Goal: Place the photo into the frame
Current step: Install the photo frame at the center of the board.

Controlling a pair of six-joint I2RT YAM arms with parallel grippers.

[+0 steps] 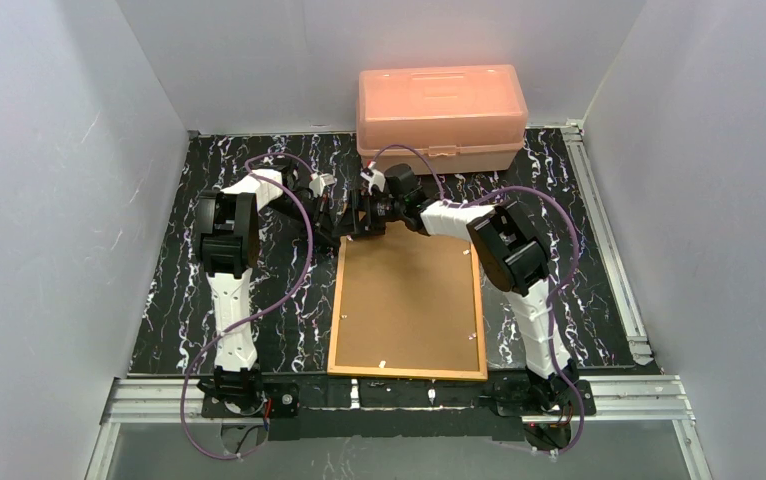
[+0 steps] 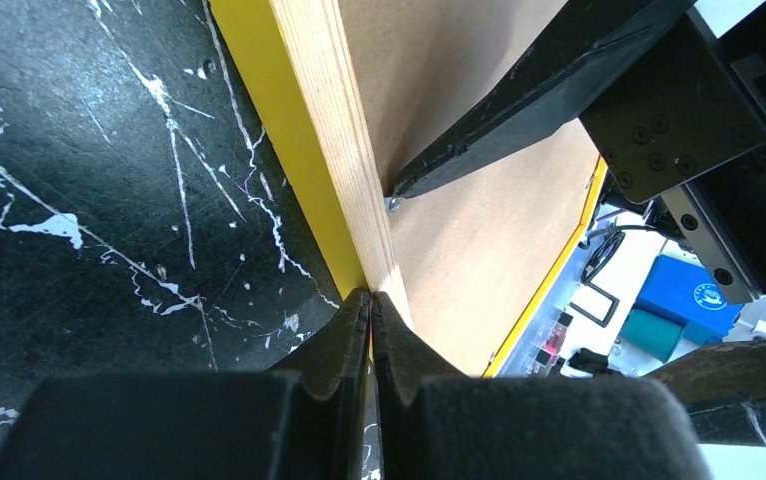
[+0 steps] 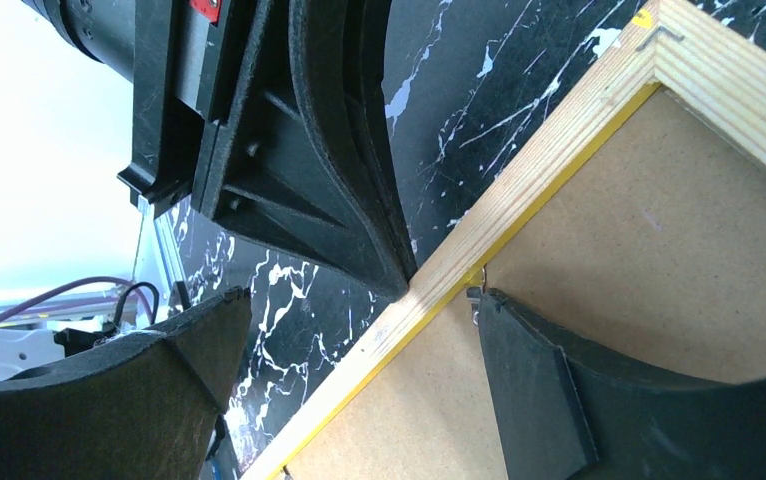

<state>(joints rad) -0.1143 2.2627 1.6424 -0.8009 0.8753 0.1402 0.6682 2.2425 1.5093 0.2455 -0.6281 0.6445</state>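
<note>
Frame [image 1: 335, 320] — face down, lower centre of the overhead view, brown back [image 1: 409, 300] uppermost; photo not in sight. Left gripper [image 2: 370, 300] — fingers closed together, tips pressed on the frame's left rim, grasping nothing. Right gripper [image 3: 361, 296] — spread wide, one fingertip at a clip [image 2: 393, 204]. Step, probably: working the back's clips. Next calls for a small sideways nudge.
</note>
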